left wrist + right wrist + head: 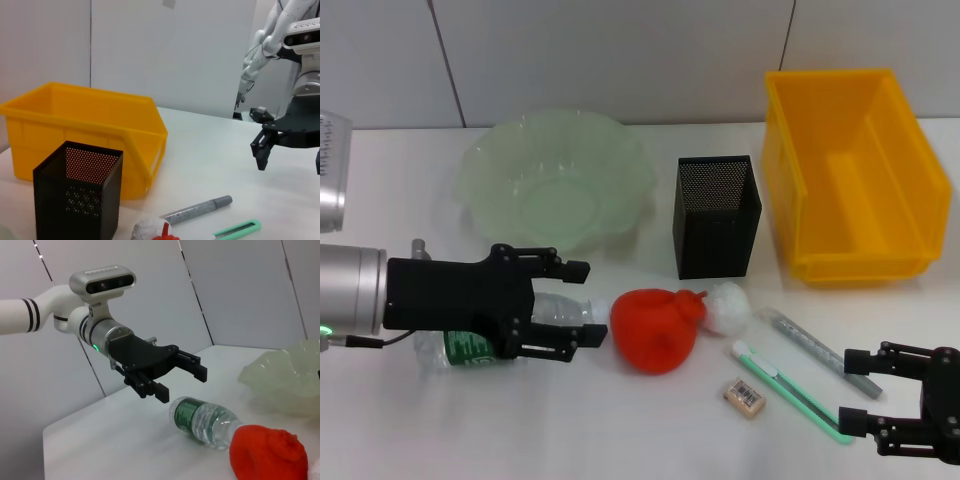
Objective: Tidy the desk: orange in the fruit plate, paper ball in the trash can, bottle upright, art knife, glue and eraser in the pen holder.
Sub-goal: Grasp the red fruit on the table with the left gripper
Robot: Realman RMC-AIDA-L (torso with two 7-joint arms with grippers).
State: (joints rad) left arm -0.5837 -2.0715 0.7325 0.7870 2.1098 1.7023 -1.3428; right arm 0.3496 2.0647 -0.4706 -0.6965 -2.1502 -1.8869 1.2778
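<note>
Worktop clutter is spread in front of me: the bottle lies on its side, cap end toward the orange, which sits just beside it. My left tool hangs over the bottle with its fingers spread wide, and the right wrist view shows it above the bottle, not touching. A paper ball rests against the right side of the orange. Behind these stand the fruit plate, the pen holder and the trash can, in a row from left to right. The eraser lies near a green-handled knife and a grey glue stick. My right tool is released too, low at the near right edge, close to the knife's end.
</note>
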